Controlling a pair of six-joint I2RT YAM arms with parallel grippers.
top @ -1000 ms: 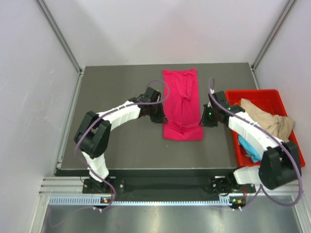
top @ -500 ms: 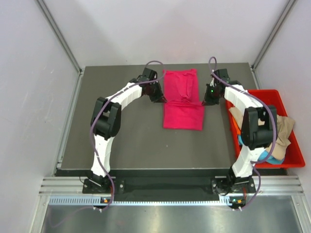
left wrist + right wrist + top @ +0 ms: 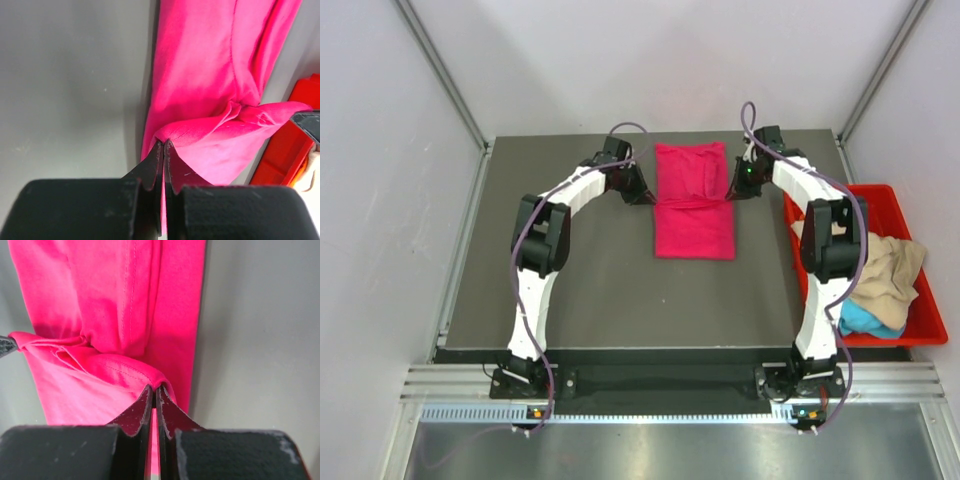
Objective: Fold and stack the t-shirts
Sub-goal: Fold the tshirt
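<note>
Both hem corners of the pink t-shirt (image 3: 694,228) are pinched tight by left gripper (image 3: 640,195) and right gripper (image 3: 734,190), now farther back than a second ago; fold about half over.

You're looking at a dark grey bench (image 3: 570,300) boxed in by pale walls (image 3: 380,200), with silver posts (image 3: 442,72) rising from its far corners.

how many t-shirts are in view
4: a pink one on the table, a tan one, a turquoise one and an orange one in the red bin; more may be hidden under those.
</note>
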